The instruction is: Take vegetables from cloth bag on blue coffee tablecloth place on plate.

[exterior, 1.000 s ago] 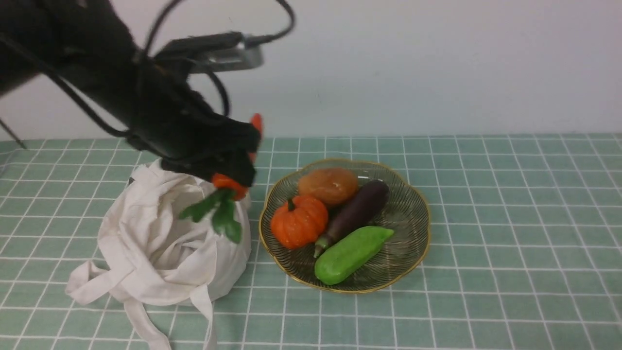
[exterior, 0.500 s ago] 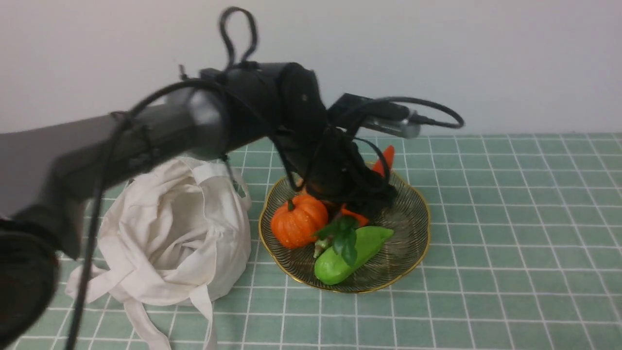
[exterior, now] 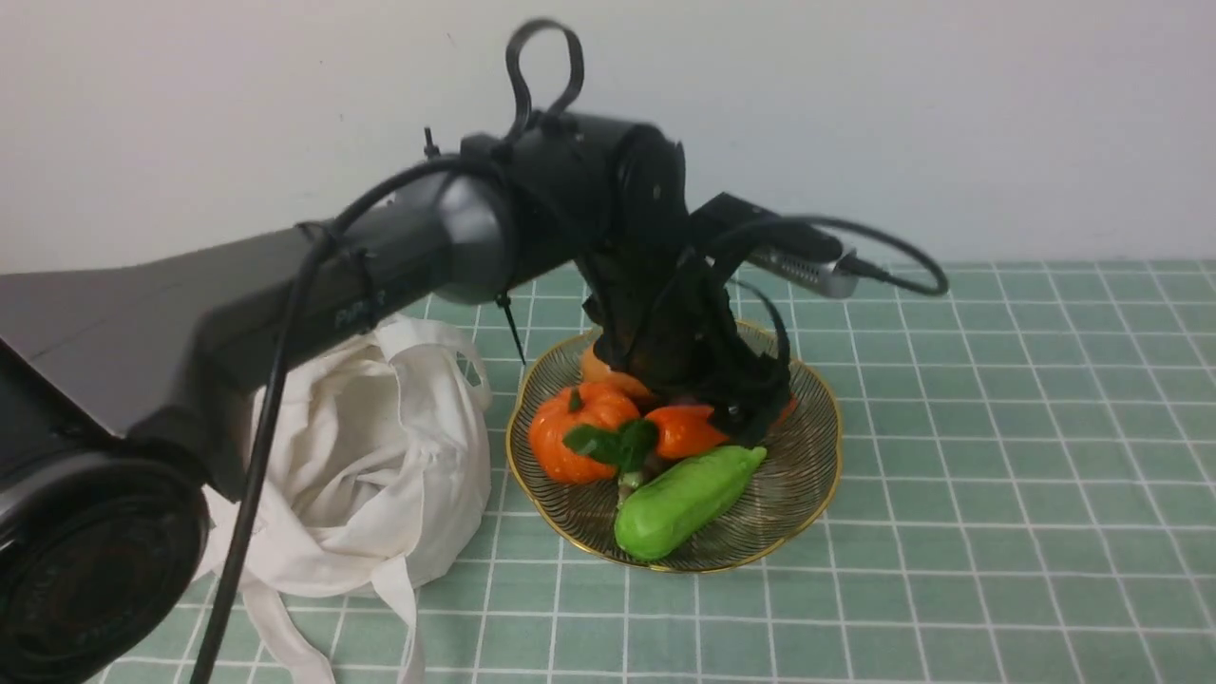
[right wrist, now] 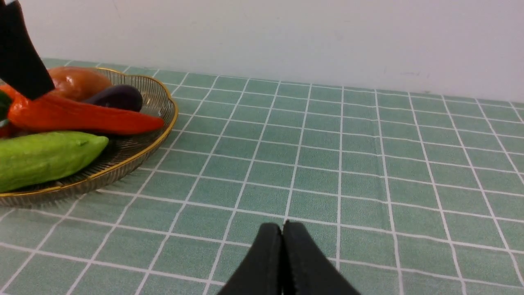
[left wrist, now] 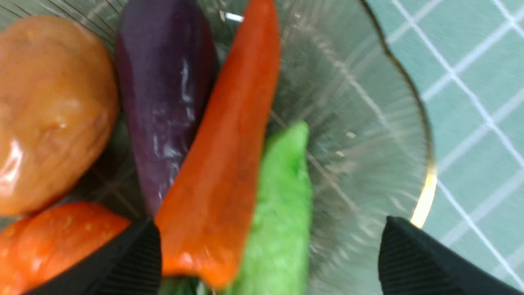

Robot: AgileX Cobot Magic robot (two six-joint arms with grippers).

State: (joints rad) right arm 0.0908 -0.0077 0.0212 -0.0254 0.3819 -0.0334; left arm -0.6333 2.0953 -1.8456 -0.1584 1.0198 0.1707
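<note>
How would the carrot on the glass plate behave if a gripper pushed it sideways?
The carrot is probably stiff: it lies straight while leaning on the eggplant and cucumber. Being round, tapered and perched there, it may roll off them. Its glossy skin suggests some slipperiness.

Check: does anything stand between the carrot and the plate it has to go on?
Nothing visible does. The carrot already lies inside the plate, between the eggplant and the cucumber and partly over both. The left gripper stands over it with its jaws wide apart.
</note>
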